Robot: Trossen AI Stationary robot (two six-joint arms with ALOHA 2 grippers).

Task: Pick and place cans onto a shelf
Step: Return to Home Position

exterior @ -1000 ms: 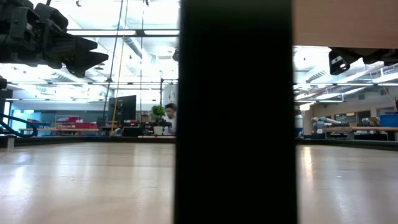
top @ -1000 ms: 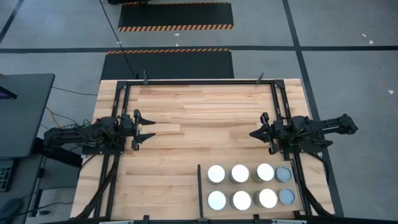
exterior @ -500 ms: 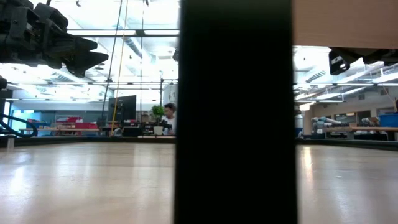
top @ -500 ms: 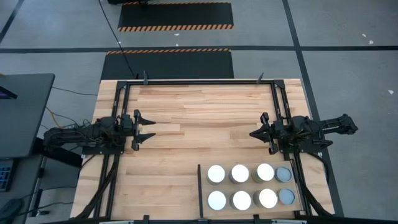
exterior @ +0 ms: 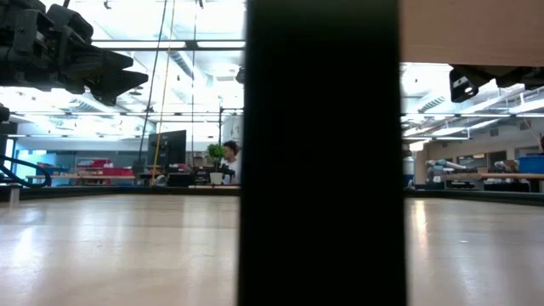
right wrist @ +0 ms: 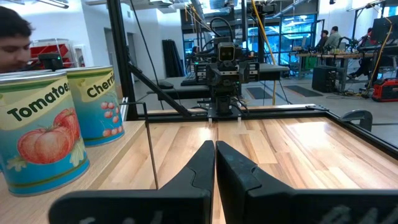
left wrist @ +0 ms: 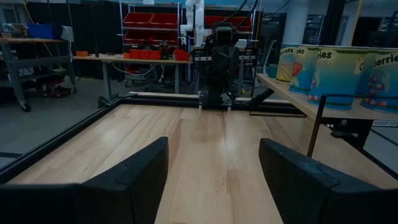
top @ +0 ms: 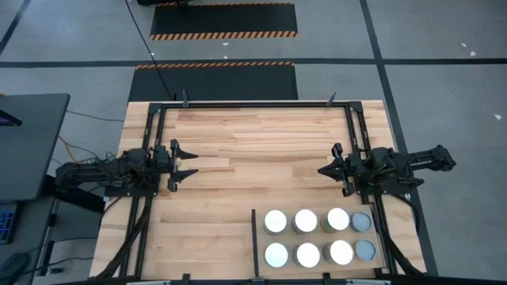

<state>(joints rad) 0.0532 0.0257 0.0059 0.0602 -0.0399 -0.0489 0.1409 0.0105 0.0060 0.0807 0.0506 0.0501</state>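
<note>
Eight cans (top: 309, 233) on the shelf (top: 254, 241); beyond it, left gripper (top: 188, 164) fingers released; right gripper (top: 323, 170) fingers clenched.

The high view hangs well above, looking straight down on the whole worktop (top: 253, 134), the left arm (top: 111, 172), the right arm (top: 396, 165) and the cans (top: 306, 221); the low view sits at worktop height, facing level across the boards into the room (exterior: 170, 161), a broad black upright (exterior: 323, 153) close before the lens hiding its middle; the left wrist view looks low over the wood past the left gripper (left wrist: 212, 149) straight at the right arm; the right wrist view looks back the opposite way past the right gripper (right wrist: 214, 149) at the left arm; both wrist views share the bare boards between the arms and catch the cans, nearer in the right one.
</note>
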